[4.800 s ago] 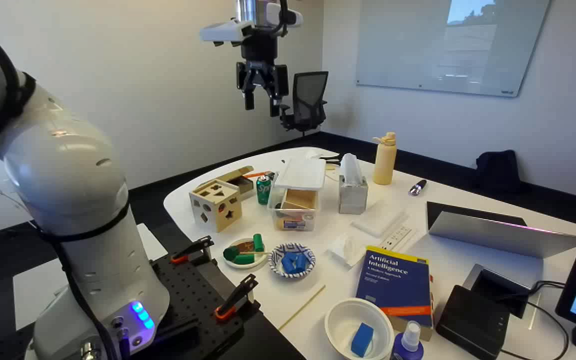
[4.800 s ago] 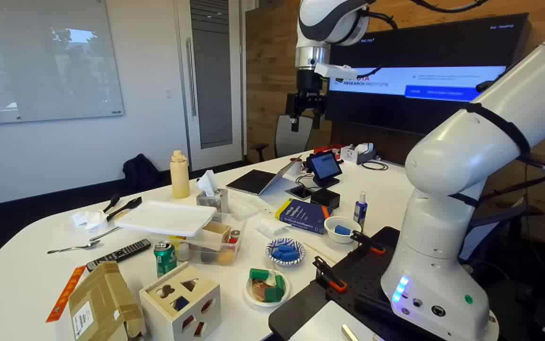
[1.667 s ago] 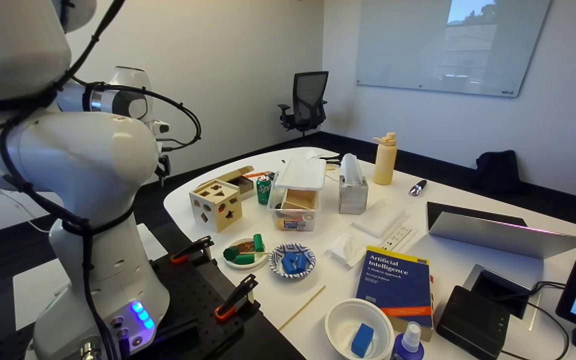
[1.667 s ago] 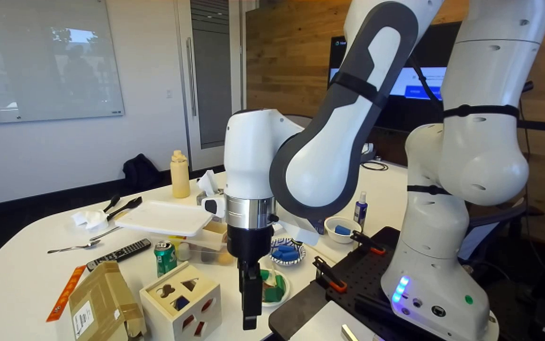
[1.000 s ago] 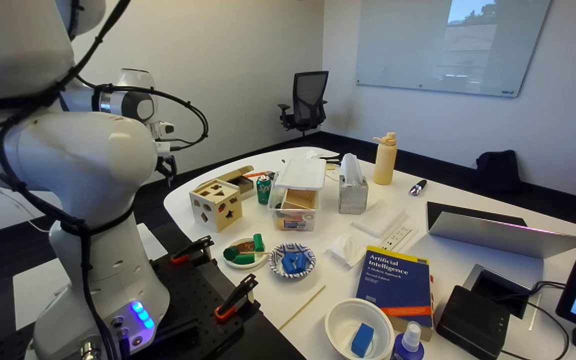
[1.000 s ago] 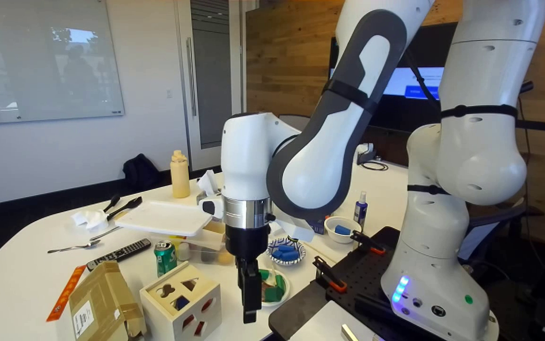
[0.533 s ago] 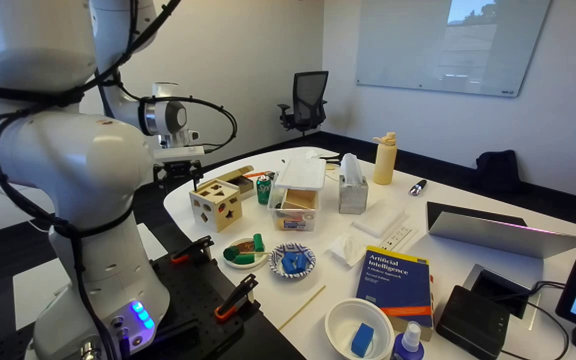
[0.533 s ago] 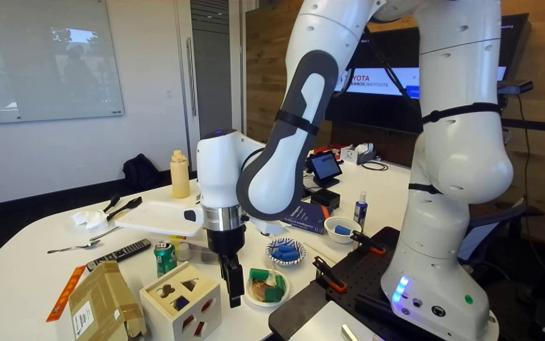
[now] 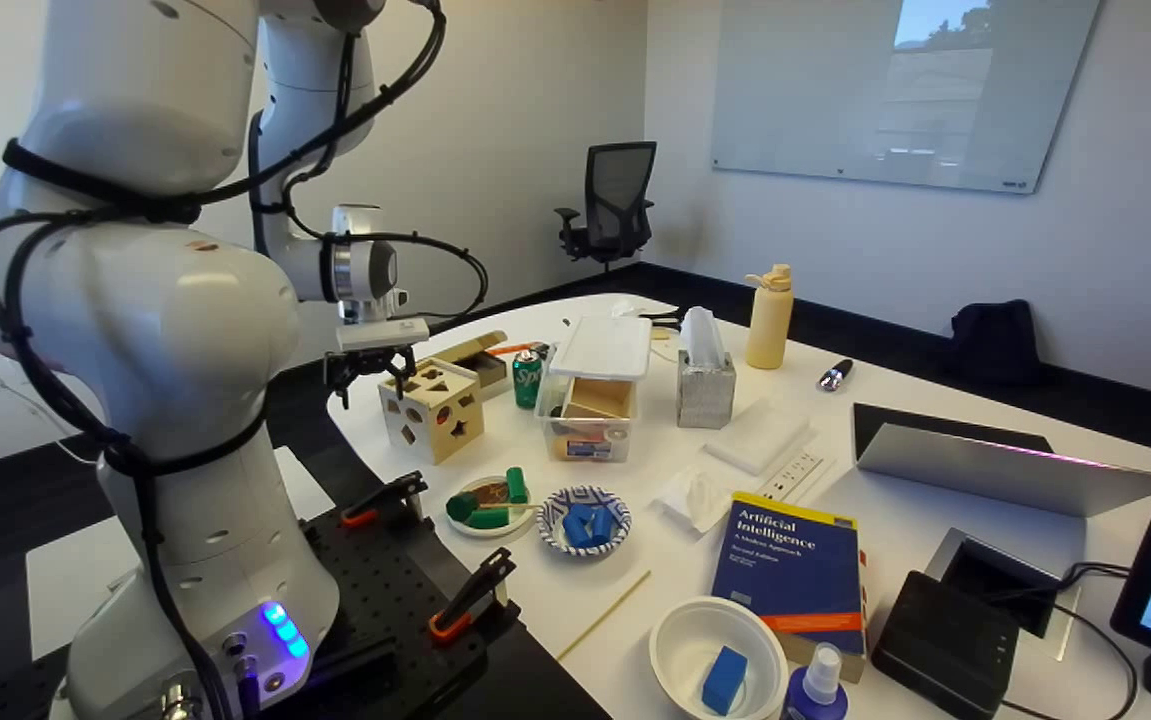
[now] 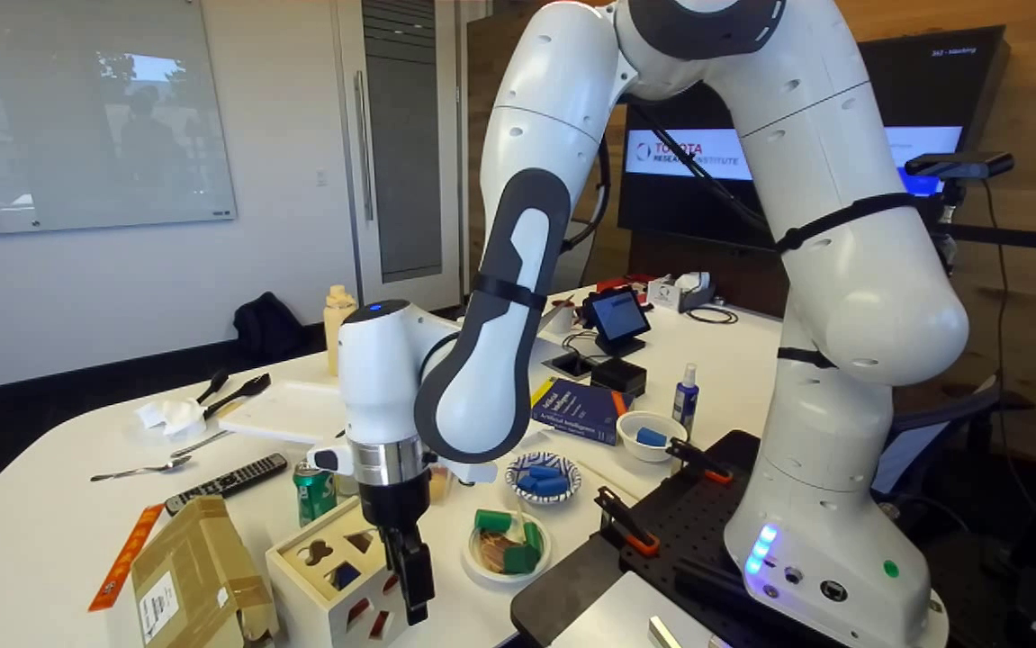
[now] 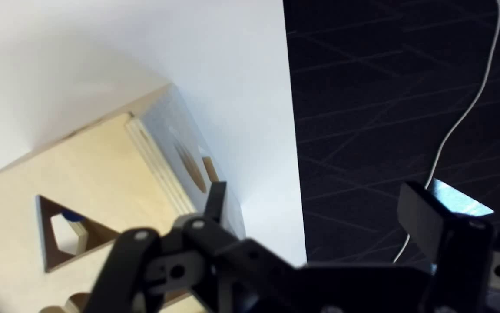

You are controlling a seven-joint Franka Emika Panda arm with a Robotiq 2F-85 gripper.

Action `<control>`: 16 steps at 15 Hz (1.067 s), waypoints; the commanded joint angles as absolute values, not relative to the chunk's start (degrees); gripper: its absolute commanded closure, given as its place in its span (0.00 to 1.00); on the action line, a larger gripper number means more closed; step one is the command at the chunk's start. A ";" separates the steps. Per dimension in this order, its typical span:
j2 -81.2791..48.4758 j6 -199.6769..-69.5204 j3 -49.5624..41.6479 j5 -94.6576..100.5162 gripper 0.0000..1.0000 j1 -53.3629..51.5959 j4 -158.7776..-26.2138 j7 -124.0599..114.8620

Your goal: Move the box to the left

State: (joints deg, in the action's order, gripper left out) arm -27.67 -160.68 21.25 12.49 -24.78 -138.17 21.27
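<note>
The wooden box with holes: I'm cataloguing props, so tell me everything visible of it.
The box is a pale, plywood-looking cube with holes, including a triangle on top and a star on one side. Something dark blue shows inside. It sits flat on the white table near its edge. The open gripper overlaps it in the wrist view; contact is unclear.

The box (image 11: 124, 182) is smooth wood (layered like plywood along an edge in the wrist view). The claw (image 11: 315, 195) looks matt, the arm shell (image 10: 878, 310) glossy, the wrist collar (image 10: 387, 461) polished metal. The can (image 9: 527, 382) looks like shiny metal, the tub (image 9: 585, 432) clear plastic, the carton (image 10: 198, 567) dull cardboard.
</note>
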 commanded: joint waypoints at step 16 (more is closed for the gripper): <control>-29.09 -164.08 12.69 26.26 0.65 -30.91 -134.26 11.13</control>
State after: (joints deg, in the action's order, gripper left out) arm -28.38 -162.99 13.96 24.39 -29.01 -135.11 13.96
